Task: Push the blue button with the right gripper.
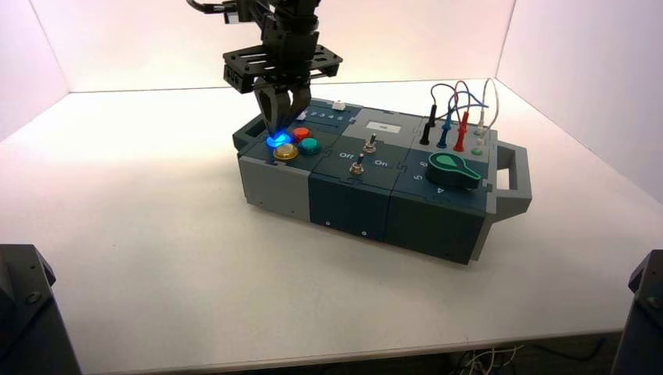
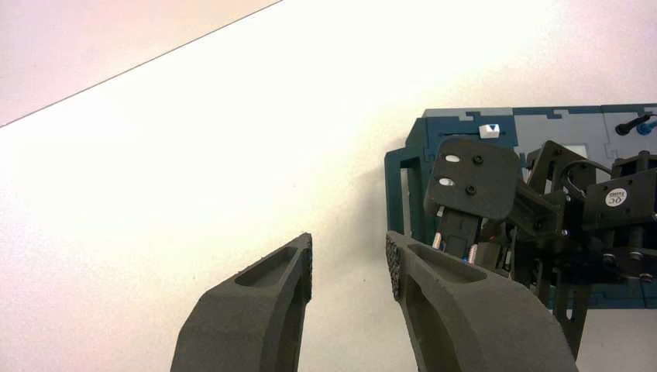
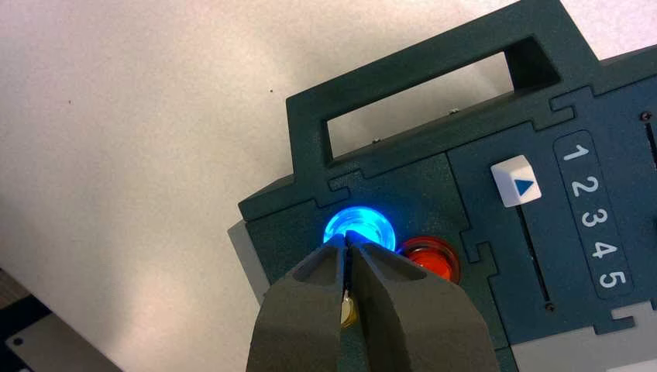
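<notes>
The blue button point(image 1: 274, 141) glows bright blue at the left end of the box point(image 1: 352, 195), in a cluster with the red point(image 1: 301, 133), yellow point(image 1: 285, 151) and teal point(image 1: 309, 145) buttons. My right gripper point(image 1: 275, 134) points straight down, and its shut fingertips rest on the button. In the right wrist view the shut gripper point(image 3: 346, 239) touches the near edge of the lit blue button point(image 3: 359, 226), beside the red button point(image 3: 431, 258). My left gripper point(image 2: 349, 260) is open and empty above the bare table to the left of the box.
A dark handle point(image 3: 434, 93) sticks out beyond the buttons. A white slider cap point(image 3: 516, 181) sits between 1 and 2 on its scale. Two toggle switches point(image 1: 372, 144), a green knob point(image 1: 453, 170) and wired banana plugs point(image 1: 446, 125) lie farther right on the box.
</notes>
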Robot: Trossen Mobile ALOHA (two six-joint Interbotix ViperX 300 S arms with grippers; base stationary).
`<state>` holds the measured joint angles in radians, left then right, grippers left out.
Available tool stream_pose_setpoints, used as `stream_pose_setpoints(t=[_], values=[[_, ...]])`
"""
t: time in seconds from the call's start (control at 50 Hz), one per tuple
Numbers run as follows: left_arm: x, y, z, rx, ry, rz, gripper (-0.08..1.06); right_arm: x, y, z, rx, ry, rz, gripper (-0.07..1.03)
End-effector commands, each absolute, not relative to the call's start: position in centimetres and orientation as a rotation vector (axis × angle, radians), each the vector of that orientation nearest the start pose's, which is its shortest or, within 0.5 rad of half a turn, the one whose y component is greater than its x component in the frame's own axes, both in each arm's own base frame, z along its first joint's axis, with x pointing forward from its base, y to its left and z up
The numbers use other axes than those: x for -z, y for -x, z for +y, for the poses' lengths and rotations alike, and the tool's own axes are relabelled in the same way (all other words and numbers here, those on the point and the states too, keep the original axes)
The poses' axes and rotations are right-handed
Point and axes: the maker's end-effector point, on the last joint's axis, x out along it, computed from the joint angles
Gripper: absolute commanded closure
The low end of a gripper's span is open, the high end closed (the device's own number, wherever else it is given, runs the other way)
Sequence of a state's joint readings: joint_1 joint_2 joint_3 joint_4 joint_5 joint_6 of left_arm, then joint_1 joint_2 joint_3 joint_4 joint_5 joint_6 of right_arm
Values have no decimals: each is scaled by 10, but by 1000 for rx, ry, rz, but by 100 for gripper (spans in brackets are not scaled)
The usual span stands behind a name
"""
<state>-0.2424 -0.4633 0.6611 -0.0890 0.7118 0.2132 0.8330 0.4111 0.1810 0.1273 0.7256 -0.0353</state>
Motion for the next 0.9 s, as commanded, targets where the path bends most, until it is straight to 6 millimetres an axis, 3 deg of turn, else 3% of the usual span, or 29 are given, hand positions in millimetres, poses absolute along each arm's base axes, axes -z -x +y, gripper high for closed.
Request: stream_pose_setpoints(t=[0.02, 0.3, 0.52, 0.72, 0.9], values=[[-234, -313, -85, 337, -215, 852, 45, -57, -309, 360, -747, 434, 1240, 98], [-232, -313, -85, 337, -217, 852, 45, -95, -306, 357, -762, 412, 1185, 98], [-230, -314, -85, 337, -214, 860, 45, -142, -297, 347, -780, 378, 1105, 98], [-225, -315, -86, 340, -211, 874, 45, -190, -274, 323, -799, 341, 1018, 98], [-223, -314, -90, 348, -212, 882, 45, -212, -251, 297, -806, 318, 969, 98]])
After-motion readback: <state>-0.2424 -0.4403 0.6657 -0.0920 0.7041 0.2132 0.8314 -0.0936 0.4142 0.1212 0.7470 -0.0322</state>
